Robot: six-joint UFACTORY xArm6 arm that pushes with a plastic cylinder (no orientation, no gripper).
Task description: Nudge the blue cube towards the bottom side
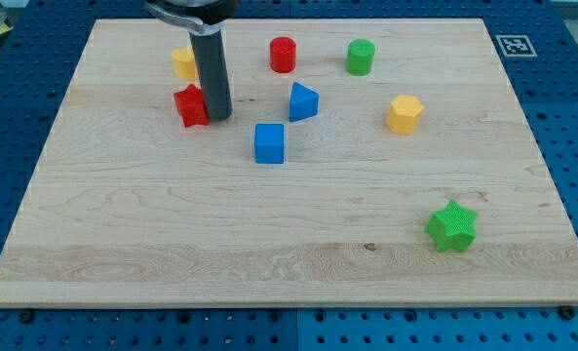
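The blue cube (pixel 269 143) sits on the wooden board (pixel 269 253) a little left of centre, in the upper half. My tip (pixel 219 116) is the lower end of a dark rod that comes down from the view's top. It rests to the upper left of the blue cube, about a cube's width away, and touches the right side of a red star-shaped block (pixel 190 105).
A blue triangular block (pixel 303 101) lies just above and right of the cube. A yellow block (pixel 183 61), partly behind the rod, a red cylinder (pixel 283 55) and a green cylinder (pixel 361 57) stand near the top. A yellow hexagon (pixel 404 114) is at the right, a green star (pixel 451 226) at the lower right.
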